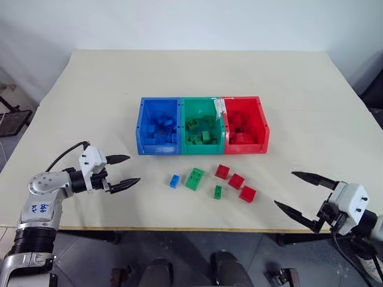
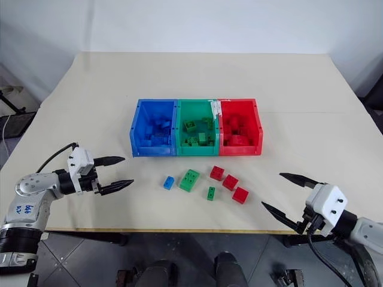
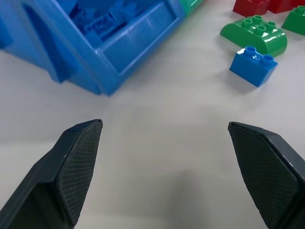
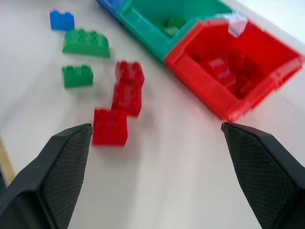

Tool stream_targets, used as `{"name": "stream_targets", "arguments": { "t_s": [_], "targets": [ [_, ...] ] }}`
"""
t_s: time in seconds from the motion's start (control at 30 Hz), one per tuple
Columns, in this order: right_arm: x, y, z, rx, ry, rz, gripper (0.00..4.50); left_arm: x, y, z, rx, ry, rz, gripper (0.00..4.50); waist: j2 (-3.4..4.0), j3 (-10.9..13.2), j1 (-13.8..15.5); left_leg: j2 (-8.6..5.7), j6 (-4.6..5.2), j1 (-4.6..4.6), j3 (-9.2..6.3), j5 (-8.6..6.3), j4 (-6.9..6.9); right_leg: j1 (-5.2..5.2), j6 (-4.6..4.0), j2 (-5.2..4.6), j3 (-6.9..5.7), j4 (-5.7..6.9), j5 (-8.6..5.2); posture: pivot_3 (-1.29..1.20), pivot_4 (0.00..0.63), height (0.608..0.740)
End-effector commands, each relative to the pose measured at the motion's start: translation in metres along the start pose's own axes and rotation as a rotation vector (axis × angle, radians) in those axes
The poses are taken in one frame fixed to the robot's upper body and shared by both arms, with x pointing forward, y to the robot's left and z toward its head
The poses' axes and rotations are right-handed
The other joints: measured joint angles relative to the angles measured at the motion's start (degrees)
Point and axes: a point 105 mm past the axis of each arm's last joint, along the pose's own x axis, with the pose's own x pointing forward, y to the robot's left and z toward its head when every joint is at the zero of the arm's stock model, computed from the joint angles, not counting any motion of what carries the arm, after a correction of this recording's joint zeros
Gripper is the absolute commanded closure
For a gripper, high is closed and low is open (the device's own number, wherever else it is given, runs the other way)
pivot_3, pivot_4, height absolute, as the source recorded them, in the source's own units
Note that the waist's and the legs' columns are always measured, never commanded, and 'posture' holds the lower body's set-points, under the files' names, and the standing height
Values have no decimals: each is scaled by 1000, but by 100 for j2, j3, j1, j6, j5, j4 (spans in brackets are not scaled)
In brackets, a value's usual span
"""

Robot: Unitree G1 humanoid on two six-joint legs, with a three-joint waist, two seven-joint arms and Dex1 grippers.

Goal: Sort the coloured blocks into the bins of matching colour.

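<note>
Left gripper point(image 1: 122, 172): fingers spread wide, holding nothing, hovering over the counter point(image 1: 90, 95) and aimed toward the loose blocks.
Right gripper point(image 1: 302, 195): fingers spread wide, empty, at the counter's near edge, pointing back toward the blocks.
Bins: blue bin point(image 1: 159, 126), green bin point(image 1: 202, 125) with a white tag on its rim, and red bin point(image 1: 243, 124), joined in a row, beyond both grippers; each already holds blocks of its own colour.
Blue block point(image 1: 174, 181): the loose block nearest the left gripper, just off its fingertips.
Large green block point(image 1: 194, 179): just beside the blue block, on the side away from the left gripper.
Small green block point(image 1: 218, 191): between the two grippers, near the middle.
Red blocks: three, point(image 1: 222, 171), point(image 1: 236, 180), point(image 1: 247, 194), in a diagonal line; the last is nearest the right gripper.
</note>
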Motion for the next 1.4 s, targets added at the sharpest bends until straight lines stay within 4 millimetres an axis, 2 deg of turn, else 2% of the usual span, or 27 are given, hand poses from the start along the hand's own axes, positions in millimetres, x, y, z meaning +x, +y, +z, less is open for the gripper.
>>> {"name": "stream_targets", "arguments": {
  "t_s": [0.03, 0.2, 0.27, 0.4, 0.5, 0.57, 0.67, 0.83, 1.0, 1.13, 1.27, 1.4],
  "targets": [
    [2, 0, 6, -15, -20, 10, 0, -5, 1, 14, 60, -20, 5, 18, 0, 0, 22, -3, 0, -1, -1, 0, 1, 0, 0, -1, -1, 0, 0, 0, 150, 740],
    [-7, -2, 3, -14, 8, -4, 0, 6, -11, 23, 46, -63, -80, 18, 0, 0, 44, -10, 1, -2, -4, 0, 2, 1, 0, -6, -3, -1, 0, 0, 150, 740],
    [-20, -6, 0, -19, 47, -34, 0, 14, -26, 27, 82, -70, -178, 18, 0, 0, 57, -10, 1, -3, -3, -1, 2, 1, 0, -5, -3, -1, 0, 0, 150, 740],
    [-68, -2, -20, 12, 217, -62, 0, 41, -66, 41, 209, -115, -404, 18, 1, 0, 162, -20, 7, 0, -1, -4, 1, 11, 2, -7, -1, -13, 1, 0, 150, 740],
    [-76, 4, -25, 35, 255, -46, 0, 50, -82, 50, 234, -158, -473, 18, 0, 0, 147, -15, 15, 8, -1, -8, 1, 42, 12, 0, 0, -53, 6, 0, 150, 740],
    [-69, 6, -22, 43, 240, -27, 0, 53, -87, 54, 236, -171, -489, 18, 1, 0, 92, 0, 25, 24, 7, -13, 0, 62, 11, 10, 3, -67, 6, 0, 150, 740],
    [-41, 8, -14, 118, 234, 14, 0, 51, -87, 53, 227, -158, -480, 18, 7, -1, -12, 7, 34, 66, 9, -19, -15, 92, 11, 9, 5, -65, 6, 0, 150, 740],
    [1, 17, -16, 201, 378, 90, 0, 44, -83, 48, 218, -115, -449, 18, 8, -1, 2, 10, 34, 70, 2, -19, -13, 89, 11, 3, 3, -61, 6, 0, 150, 740],
    [30, 15, -35, 271, 560, 59, 0, 36, -81, 49, 210, -103, -422, 18, 8, -1, 71, 0, 20, 50, -10, -15, -6, 84, 11, -10, -8, -74, 6, 0, 150, 740],
    [45, 9, -41, 259, 600, 19, 0, 32, -80, 50, 207, -98, -402, 18, 6, 0, 110, 5, 17, 30, -14, -17, -3, 67, 11, -28, -13, -80, 6, 0, 150, 740],
    [57, 14, -36, 273, 547, 43, 864, 30, -74, 51, 204, -96, -379, 0, -6, -7, 132, 7, 17, 12, -19, -17, 1, 56, 11, -20, -19, -82, 7, 0, 150, 740],
    [60, 23, -32, 269, 506, 87, 2172, 30, -71, 51, 204, -96, -372, 0, -6, -8, 116, 9, 17, 14, -16, -17, 3, 57, 10, -11, -16, -80, 7, 0, 150, 740]
  ]
}}
